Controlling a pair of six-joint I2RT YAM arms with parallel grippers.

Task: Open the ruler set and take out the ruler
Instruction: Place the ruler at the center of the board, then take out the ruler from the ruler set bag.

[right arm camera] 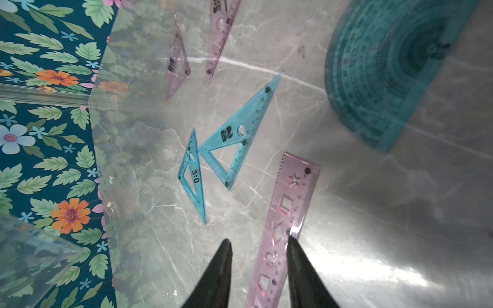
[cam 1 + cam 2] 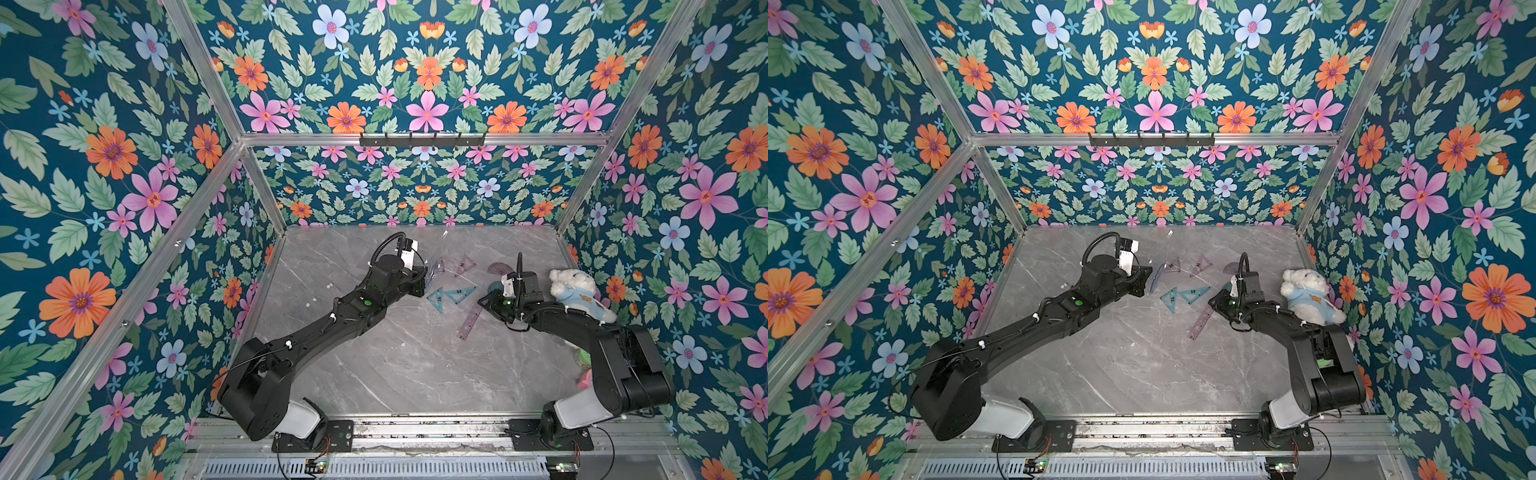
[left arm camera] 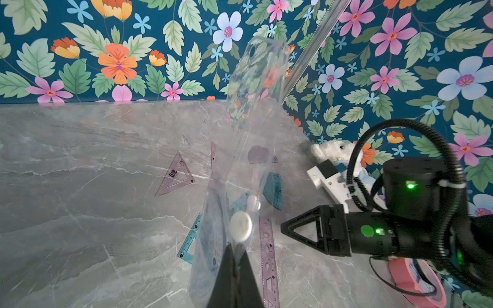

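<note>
Ruler (image 1: 293, 202): pink, star stencil, markings unreadable

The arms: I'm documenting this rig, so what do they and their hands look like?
The left arm and right arm are black links on white base joints, with green lights, white cable ties and a ribbed black cable looping over each wrist beside a white bracket. The left hand and right hand end in black, tapering pointed fingers.

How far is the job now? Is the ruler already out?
Done: the purple ruler lies on the table, outside the clear pouch. In hand: the left gripper is shut on the raised pouch; the right gripper has open jaws over the ruler. Left: the right gripper's move, still under way.
</note>
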